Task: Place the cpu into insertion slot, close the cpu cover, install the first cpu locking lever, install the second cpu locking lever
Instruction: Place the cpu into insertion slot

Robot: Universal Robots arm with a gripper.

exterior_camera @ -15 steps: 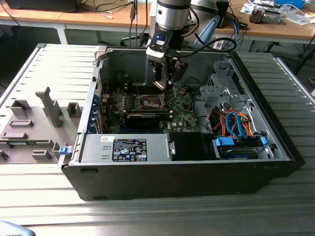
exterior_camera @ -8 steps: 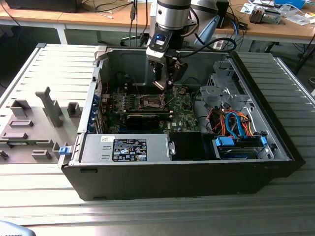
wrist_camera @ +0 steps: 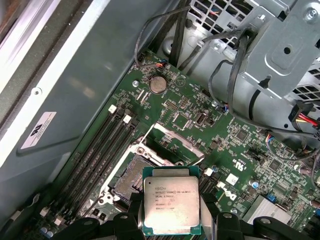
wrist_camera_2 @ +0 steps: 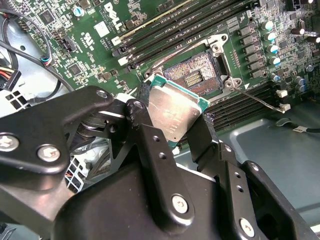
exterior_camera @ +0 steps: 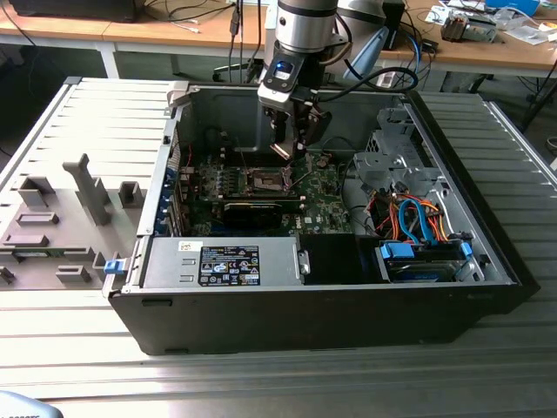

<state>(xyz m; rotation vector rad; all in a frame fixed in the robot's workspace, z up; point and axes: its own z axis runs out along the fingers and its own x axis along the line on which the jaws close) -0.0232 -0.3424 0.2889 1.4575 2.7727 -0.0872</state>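
Exterior view: your black gripper [exterior_camera: 291, 138] hangs inside the open dark desktop case [exterior_camera: 348, 305], above the green motherboard [exterior_camera: 326, 187].
In both wrist views you see its fingers clamped on two opposite edges of the small flat square cpu with the silver-grey metal top [wrist_camera_2: 175, 112] [wrist_camera: 171, 205], held clear of the board. The small square dark insertion slot with the metal rim [wrist_camera_2: 197, 75] [wrist_camera: 131, 176] lies bare just beyond it. The thin silver cpu cover frame [wrist_camera: 180, 141] stands raised beside the slot.
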